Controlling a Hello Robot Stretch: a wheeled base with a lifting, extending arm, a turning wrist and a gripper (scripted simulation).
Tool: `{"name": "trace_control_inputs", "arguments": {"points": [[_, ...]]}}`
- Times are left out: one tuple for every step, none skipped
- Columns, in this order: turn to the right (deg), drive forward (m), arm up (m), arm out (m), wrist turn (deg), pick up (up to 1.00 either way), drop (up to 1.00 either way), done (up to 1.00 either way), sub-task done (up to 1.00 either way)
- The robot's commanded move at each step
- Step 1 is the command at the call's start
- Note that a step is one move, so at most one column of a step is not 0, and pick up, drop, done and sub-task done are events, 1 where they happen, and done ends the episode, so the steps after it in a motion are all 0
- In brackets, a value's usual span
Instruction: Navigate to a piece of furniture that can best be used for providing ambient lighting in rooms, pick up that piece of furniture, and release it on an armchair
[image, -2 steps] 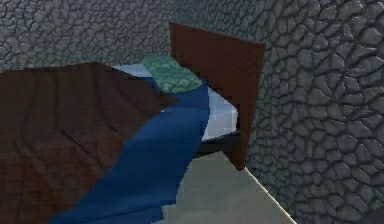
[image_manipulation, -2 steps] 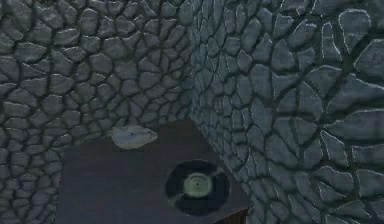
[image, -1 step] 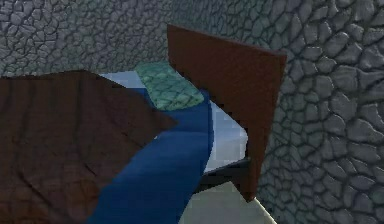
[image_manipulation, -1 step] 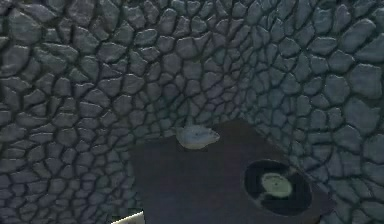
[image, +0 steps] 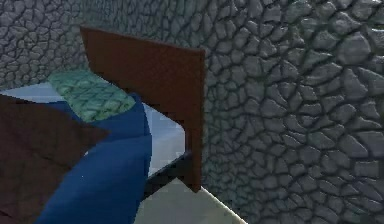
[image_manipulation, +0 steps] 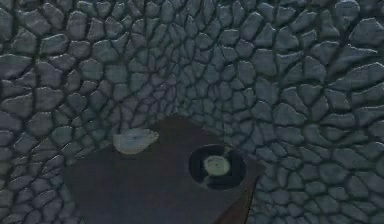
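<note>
A dark low cabinet or side table (image_manipulation: 130, 180) stands in a corner of stone-patterned walls in the arm side view. On its top lies a pale rounded thing (image_manipulation: 134, 141) toward the back left. A dark round disc with a light centre (image_manipulation: 218, 166) sits near the top's right edge. I cannot make out a lamp by shape here.
The forward view holds a bed with a dark red-brown headboard (image: 150, 70), a green patterned pillow (image: 95, 98) and a blue cover (image: 110, 180) draped toward the front. A stone-patterned wall (image: 300, 100) runs along the right. Pale floor (image: 200, 208) shows beside the bed.
</note>
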Motion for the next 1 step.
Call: {"name": "trace_control_inputs", "arguments": {"points": [[0.0,0.2,0.0,0.0,0.0,0.0,0.0,0.0,0.0]]}}
